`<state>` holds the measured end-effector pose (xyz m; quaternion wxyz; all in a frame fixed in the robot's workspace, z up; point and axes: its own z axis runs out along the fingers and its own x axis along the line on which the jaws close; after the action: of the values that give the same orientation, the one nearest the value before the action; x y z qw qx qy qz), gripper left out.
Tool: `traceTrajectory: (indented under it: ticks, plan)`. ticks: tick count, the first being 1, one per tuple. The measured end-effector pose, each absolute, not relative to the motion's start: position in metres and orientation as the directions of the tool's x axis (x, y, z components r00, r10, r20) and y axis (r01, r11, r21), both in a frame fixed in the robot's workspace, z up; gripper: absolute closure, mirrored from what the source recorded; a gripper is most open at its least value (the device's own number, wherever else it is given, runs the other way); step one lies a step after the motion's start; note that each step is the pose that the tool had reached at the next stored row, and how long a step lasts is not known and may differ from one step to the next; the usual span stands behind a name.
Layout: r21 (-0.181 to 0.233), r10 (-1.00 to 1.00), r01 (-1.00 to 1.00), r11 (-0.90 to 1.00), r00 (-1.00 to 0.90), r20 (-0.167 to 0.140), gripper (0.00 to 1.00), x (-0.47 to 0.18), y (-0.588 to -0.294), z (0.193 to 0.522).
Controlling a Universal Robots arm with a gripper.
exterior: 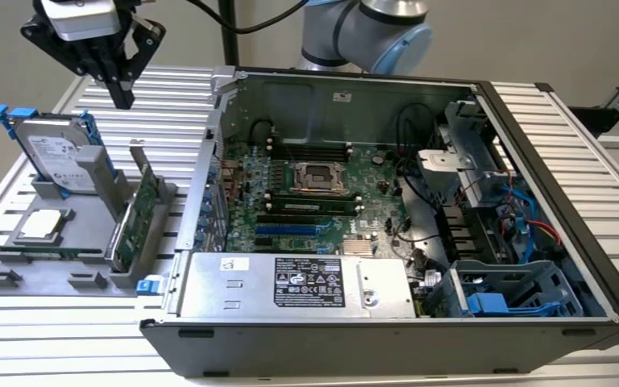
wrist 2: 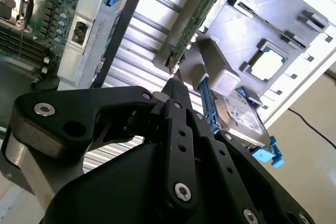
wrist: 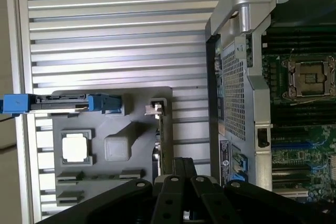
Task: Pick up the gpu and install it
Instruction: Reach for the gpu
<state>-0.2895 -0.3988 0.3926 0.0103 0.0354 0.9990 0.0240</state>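
The gpu [exterior: 135, 216] is a thin flat card that stands on its long edge in a slot of a grey tray [exterior: 78, 270]. The tray sits on the ribbed metal counter [exterior: 30, 339], at the exterior view's left of the open computer case [exterior: 396, 348]. The green circuit board face of the card looks toward the exterior view's right, and a silver metal bracket rises at its far end. In the first wrist view the gpu [wrist: 164, 140] shows edge-on as a narrow green strip, and in the second wrist view the gpu [wrist 2: 191, 24] runs slanted beside the tray [wrist 2: 252, 19].

The tray [wrist: 137, 129] also holds a silver hard drive [exterior: 57, 157] in a blue caddy, standing upright at the back. A square processor chip [exterior: 43, 224] lies flat in a recess. A narrow green memory stick [exterior: 35, 251] lies near the front edge.

The case lies on its side with the cover off. Inside it there is a green motherboard [exterior: 309, 210] with an open processor socket [exterior: 318, 177]. A silver power supply [exterior: 299, 286] sits along the near wall, and a blue plastic drive cage [exterior: 503, 294] is in the corner at the exterior view's right.

The black claw [exterior: 123, 98] hangs with its tips down, higher than the tray and apart from the gpu. In both wrist views the claw [wrist 2: 174, 85] [wrist: 184, 165] has its fingers pressed together and holds nothing.
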Motion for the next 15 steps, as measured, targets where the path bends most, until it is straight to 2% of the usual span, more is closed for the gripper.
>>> traceTrajectory:
  ticks: [15]
  plan:
    - [0.049, 0.071, 0.070, 0.996, -0.997, -0.019, 1.00, -0.308, -0.399, 0.393]
